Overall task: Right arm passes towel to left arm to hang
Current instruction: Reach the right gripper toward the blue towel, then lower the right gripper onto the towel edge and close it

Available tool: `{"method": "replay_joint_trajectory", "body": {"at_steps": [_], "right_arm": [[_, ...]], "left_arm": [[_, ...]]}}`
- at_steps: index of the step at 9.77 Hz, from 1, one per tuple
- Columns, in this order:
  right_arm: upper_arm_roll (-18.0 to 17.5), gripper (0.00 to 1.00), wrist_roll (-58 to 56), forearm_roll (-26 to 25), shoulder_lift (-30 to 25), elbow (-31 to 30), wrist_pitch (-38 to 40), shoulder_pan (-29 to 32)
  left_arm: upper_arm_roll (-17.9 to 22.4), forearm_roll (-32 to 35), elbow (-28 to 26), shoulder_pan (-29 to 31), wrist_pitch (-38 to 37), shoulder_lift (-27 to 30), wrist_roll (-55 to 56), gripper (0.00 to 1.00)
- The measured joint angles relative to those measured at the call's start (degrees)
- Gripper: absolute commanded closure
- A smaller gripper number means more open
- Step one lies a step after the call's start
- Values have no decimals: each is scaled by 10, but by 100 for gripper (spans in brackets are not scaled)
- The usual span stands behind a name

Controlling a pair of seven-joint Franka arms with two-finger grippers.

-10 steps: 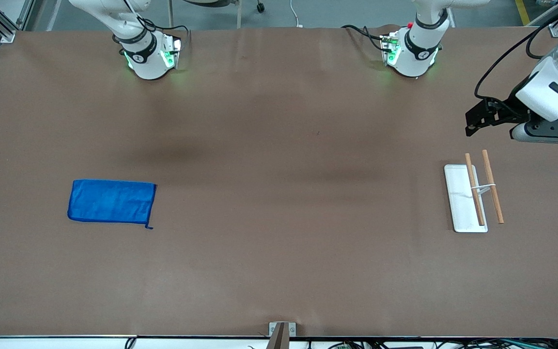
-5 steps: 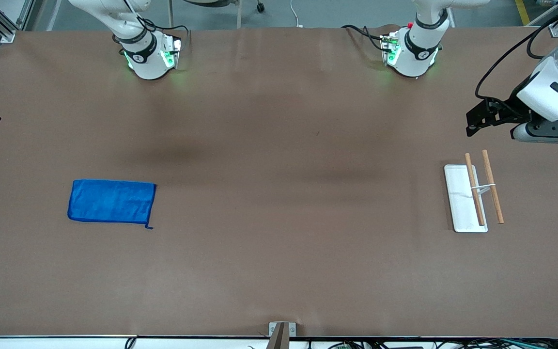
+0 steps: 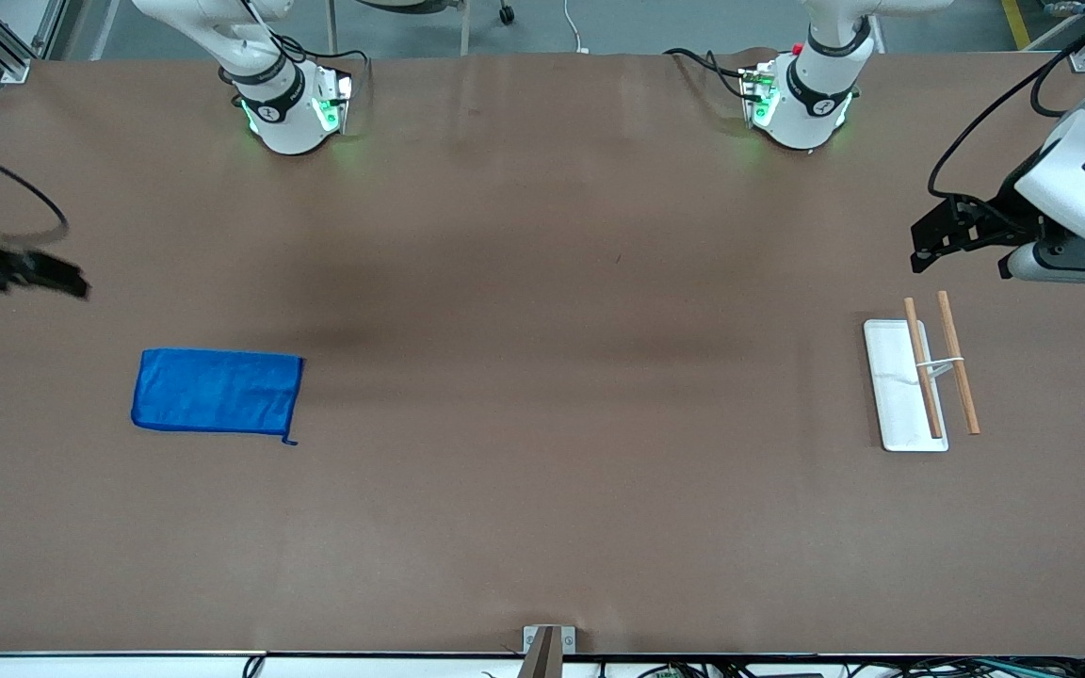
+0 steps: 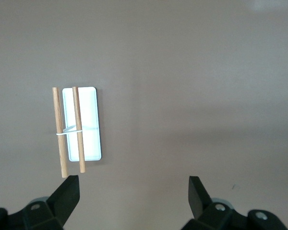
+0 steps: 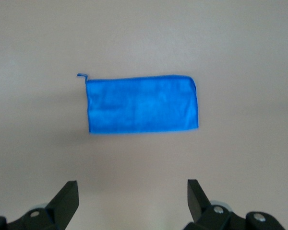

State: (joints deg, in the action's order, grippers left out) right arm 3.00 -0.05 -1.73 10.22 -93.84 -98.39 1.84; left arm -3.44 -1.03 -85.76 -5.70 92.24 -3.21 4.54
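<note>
The blue towel (image 3: 218,391) lies flat on the brown table toward the right arm's end, its corner loop at the corner nearest the front camera. It also shows in the right wrist view (image 5: 141,104). My right gripper (image 3: 74,283) hangs in the air over the table edge at that end, apart from the towel. It is open and empty (image 5: 133,191). My left gripper (image 3: 925,247) hangs over the table at the left arm's end, above the rack. It is open and empty (image 4: 133,191).
A rack with a white base (image 3: 893,377) and two wooden rods (image 3: 957,372) lies toward the left arm's end; it also shows in the left wrist view (image 4: 89,124). The arm bases (image 3: 288,108) (image 3: 801,99) stand along the table's edge farthest from the camera.
My right gripper has swung in from the table's edge toward the towel. My left gripper has stayed nearly still. The towel has not moved.
</note>
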Motion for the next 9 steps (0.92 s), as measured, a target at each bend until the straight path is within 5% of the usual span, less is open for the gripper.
{"method": "replay_joint_trajectory", "body": {"at_steps": [6, 9], "right_arm": [[6, 0, -57, -8, 134, -227, -451, 16], [6, 4, -69, -8, 177, -265, -533, 27]], "left_arm": [[1, 0, 4, 1, -1, -9, 0, 0], [2, 0, 4, 2, -10, -10, -1, 0]]}}
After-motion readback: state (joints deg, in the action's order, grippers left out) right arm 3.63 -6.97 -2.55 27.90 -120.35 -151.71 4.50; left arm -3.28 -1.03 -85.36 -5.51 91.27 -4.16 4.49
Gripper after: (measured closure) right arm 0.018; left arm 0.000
